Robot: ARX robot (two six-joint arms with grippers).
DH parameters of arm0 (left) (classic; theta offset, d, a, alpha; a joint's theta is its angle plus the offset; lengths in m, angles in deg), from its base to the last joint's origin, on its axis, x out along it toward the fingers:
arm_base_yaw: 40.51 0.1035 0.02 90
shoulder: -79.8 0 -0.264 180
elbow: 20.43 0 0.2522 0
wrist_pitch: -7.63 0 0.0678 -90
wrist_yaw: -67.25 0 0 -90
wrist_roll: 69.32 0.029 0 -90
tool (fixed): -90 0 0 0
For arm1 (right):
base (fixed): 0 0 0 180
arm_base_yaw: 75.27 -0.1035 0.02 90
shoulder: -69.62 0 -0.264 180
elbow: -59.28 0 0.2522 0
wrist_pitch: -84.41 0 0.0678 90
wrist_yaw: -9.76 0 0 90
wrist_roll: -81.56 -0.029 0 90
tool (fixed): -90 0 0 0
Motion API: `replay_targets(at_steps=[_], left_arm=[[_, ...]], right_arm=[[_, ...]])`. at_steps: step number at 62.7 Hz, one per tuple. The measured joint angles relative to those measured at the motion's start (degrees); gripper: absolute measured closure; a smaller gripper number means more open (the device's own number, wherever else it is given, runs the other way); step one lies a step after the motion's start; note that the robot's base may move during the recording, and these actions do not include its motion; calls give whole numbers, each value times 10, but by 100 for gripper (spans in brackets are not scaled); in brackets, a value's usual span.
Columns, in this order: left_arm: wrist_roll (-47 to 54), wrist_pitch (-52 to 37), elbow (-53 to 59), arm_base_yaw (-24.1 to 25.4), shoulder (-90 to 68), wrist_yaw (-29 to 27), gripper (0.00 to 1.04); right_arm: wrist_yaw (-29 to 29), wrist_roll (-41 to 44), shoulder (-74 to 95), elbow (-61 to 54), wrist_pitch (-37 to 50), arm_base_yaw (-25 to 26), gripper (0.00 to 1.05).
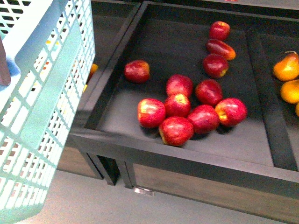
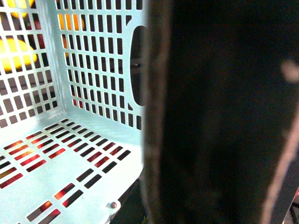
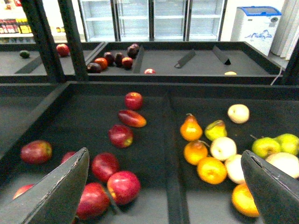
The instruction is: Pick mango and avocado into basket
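- Basket (image 1: pixel 42 93) — light teal plastic with slotted lattice walls and floor and an oval hand hole. It hangs on the robot's left, just beside the dark display bin (image 1: pixel 117 140). The bit of floor showing in the left wrist view has no fruit on it, so I'd guess neither pick is done yet.
- That bin is matte black and shallow, with raised dividers. I'd come in from above so nothing clips the rim.
- Left gripper: its wrist view is half a dark blur, but the basket shows right up close, so it's clamped on that.
- Right gripper (image 3: pixel 163 154) is spread wide with nothing between the fingers, hovering over the bins.
- Red apples (image 1: pixel 177 114) are glossy, round and bunched up touching each other. They'd probably roll if nudged, so steer clear.
- Avocado (image 3: pixel 24 54) is probably that small dark green oval in a far bin, well apart from the right gripper. It looks smooth and oval, so I'd close across its short side, gently.
- Mango: can't pin it down for sure. A yellow oblong blob (image 2: pixel 16 53) shows through the lattice and might be it.
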Motion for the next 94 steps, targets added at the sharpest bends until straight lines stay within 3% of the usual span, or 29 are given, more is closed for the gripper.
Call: replay_targets(at_steps=[94], left_arm=[[0,0,0,0,0,0,100]], right_arm=[[1,0,0,0,0,0,9]])
